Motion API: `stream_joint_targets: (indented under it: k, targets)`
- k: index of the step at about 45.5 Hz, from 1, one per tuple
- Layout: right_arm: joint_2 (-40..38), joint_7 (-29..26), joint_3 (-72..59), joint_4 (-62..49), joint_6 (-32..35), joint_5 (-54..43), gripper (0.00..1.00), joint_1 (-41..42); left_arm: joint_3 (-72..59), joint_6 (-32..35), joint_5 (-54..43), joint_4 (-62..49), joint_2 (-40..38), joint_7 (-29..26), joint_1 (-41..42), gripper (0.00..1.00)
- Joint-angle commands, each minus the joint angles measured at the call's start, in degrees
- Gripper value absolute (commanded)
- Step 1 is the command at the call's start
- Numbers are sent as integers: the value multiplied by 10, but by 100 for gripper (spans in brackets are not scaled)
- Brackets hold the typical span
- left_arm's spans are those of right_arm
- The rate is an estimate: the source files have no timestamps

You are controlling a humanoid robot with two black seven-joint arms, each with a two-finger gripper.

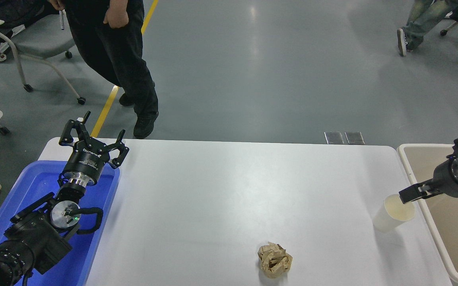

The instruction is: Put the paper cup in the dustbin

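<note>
- The paper cup (392,213) stands near the right end of the white table (229,206). Its open mouth tips a little toward the right, so we can see inside.
- The dustbin (414,174) is just beside the table's right end, close to the cup. The picture's right edge cuts the bin off, so only part of it shows.
- The right tool (408,194) comes in from the right, over the bin. Its tip is right at the far-right side of the cup's rim, and it points left and a bit down.
- So the cup lies just to the left of and below the tool. The cup's long way runs from its bottom on the table up to its rim.
- Only one dark finger tip shows clearly, so I cannot tell if this tool is spread or closed, or if it touches the rim.
- The left tool (92,139) is parked far away at the lower left, above a blue tray (34,182), with its fingers spread and nothing in them. The right arm is much nearer the cup.
- A crumpled brown paper ball (275,259) lies on the table, well apart from the cup.
</note>
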Motion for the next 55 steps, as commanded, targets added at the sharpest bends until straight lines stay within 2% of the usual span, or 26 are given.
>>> stream_joint_targets:
  k: [1, 26, 39, 41, 47, 52, 55]
  targets:
    - [14, 0, 3, -24, -42, 3, 100, -44, 0, 0, 0, 0, 0, 0, 0, 100]
    - [66, 2, 6, -101, -129, 4, 100, -97, 0, 1, 0, 0, 0, 0, 0, 100]
    - [73, 8, 0, -115, -150, 4, 99, -112, 0, 1, 0, 0, 0, -1, 0, 100]
    - [75, 9, 0, -115, -154, 4, 97, -113, 0, 1, 0, 0, 0, 0, 0, 100]
    - [75, 10, -1, -115, -156, 4, 84, -118, 0, 1, 0, 0, 0, 0, 0, 100]
    - [75, 10, -2, -116, -156, 4, 79, -120, 0, 1, 0, 0, 0, 0, 0, 100]
    - [76, 10, -3, -115, -156, 4, 66, -120, 0, 1, 0, 0, 0, 0, 0, 100]
